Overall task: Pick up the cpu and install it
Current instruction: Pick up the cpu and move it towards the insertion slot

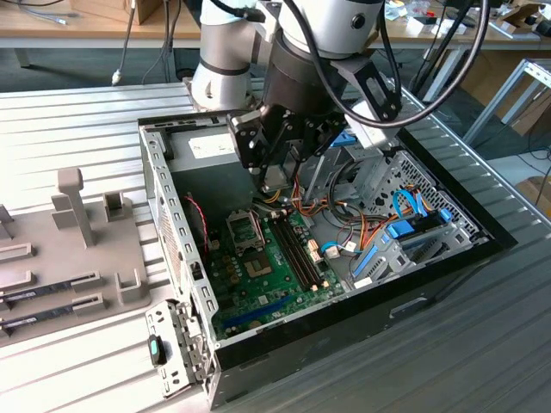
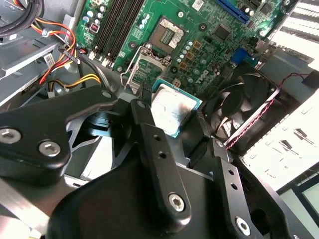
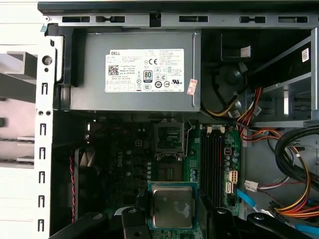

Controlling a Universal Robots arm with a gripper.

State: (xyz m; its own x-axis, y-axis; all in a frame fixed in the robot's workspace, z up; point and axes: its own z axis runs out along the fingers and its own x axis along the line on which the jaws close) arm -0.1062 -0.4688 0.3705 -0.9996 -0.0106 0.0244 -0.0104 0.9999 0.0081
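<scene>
The cpu (image 3: 172, 205), a flat square chip with a silver top and green rim, sits between my gripper's (image 3: 172, 219) dark fingers (image 3: 130, 219), which are shut on its edges. In the second wrist view the cpu (image 2: 171, 108) hangs above the green motherboard (image 2: 199, 45), close to the open metal socket frame (image 2: 146, 69). In the exterior view my gripper (image 1: 274, 178) is lowered inside the open computer case (image 1: 344, 301), above the socket frame (image 1: 243, 229). In the first wrist view the socket frame (image 3: 169, 138) lies just beyond the held chip.
A grey power supply (image 3: 134, 69) fills one end of the case. Memory slots (image 1: 297, 249), bundled coloured cables (image 1: 344, 228) and a black fan (image 2: 239, 102) crowd the socket. On the exterior view's left, a grey fixture tray (image 1: 69, 249) holds dark memory sticks (image 1: 47, 288).
</scene>
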